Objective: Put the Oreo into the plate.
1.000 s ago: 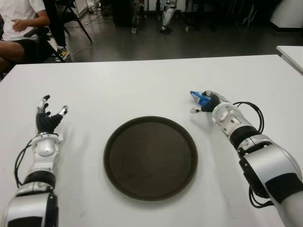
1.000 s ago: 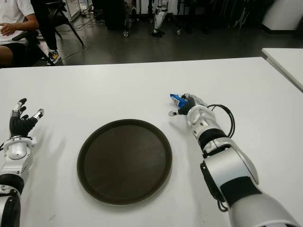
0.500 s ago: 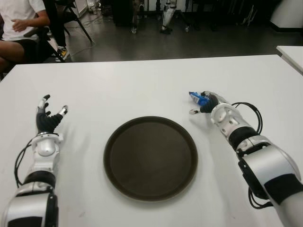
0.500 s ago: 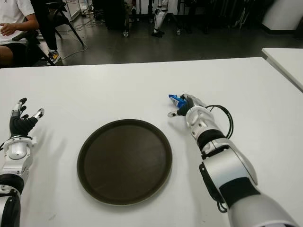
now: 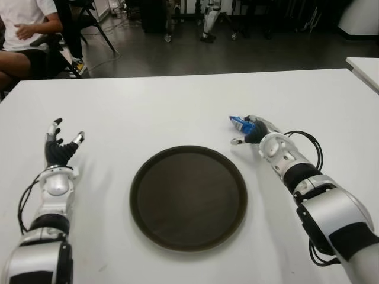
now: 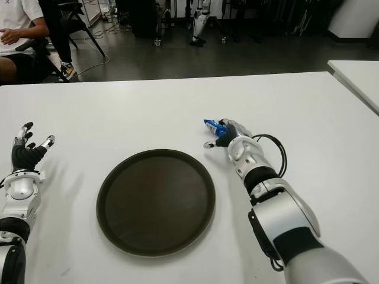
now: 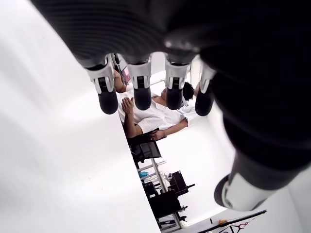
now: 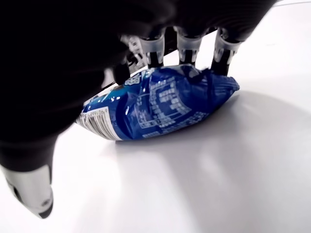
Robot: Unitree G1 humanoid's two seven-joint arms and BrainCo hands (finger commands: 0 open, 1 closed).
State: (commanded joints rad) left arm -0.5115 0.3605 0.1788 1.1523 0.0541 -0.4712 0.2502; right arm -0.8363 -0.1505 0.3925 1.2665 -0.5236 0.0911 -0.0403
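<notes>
Right hand (image 5: 253, 130): beyond the plate's (image 5: 188, 197) far right rim, fingers curled over the Oreo pack (image 8: 158, 102).
Oreo pack: outside the plate, on the white surface (image 5: 154, 112).
Left hand (image 5: 59, 148): left of the plate, fingers spread, holding nothing.

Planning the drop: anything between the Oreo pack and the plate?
Nothing visible. The Oreo pack is in the right hand, just beyond the plate rim on its right; only bare table lies between. Left hand is far left.
</notes>
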